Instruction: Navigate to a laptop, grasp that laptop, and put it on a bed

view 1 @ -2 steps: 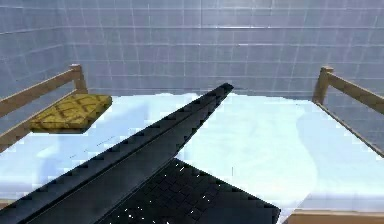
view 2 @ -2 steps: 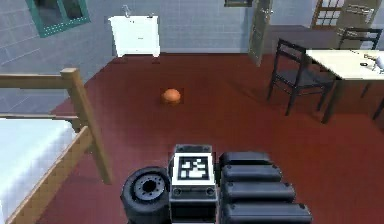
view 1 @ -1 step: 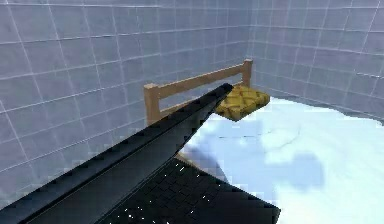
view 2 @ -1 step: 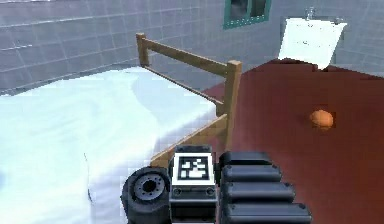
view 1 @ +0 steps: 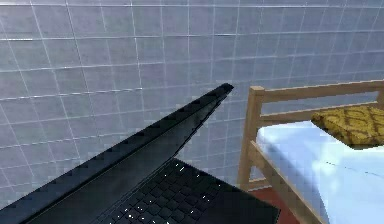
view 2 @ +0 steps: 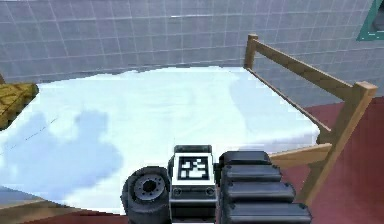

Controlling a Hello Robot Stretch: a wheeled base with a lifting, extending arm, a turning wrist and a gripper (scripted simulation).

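Note:
A dark laptop (view 1: 150,170) looms very close in the forward view's lower left. Its lid is raised and slants up to the right, and its keyboard lies at the bottom edge. To its right stands a bed (view 1: 300,150) with a light wooden frame and a white mattress. In the arm side view the bed (view 2: 150,110) spreads wide across the middle. At that view's bottom edge the arm's white marker square (view 2: 195,167) rises in front of the mattress, with the gripper's dark body (view 2: 150,192) left of it. I cannot make out the gripper's far end, but it holds the laptop.
A yellow patterned pillow (view 1: 352,125) lies at the bed's head, also at the arm side view's left edge (view 2: 12,100). A grey tiled wall (view 1: 100,60) stands behind the laptop and the bed. Dark red floor (view 2: 350,170) lies past the footboard posts (view 2: 355,110).

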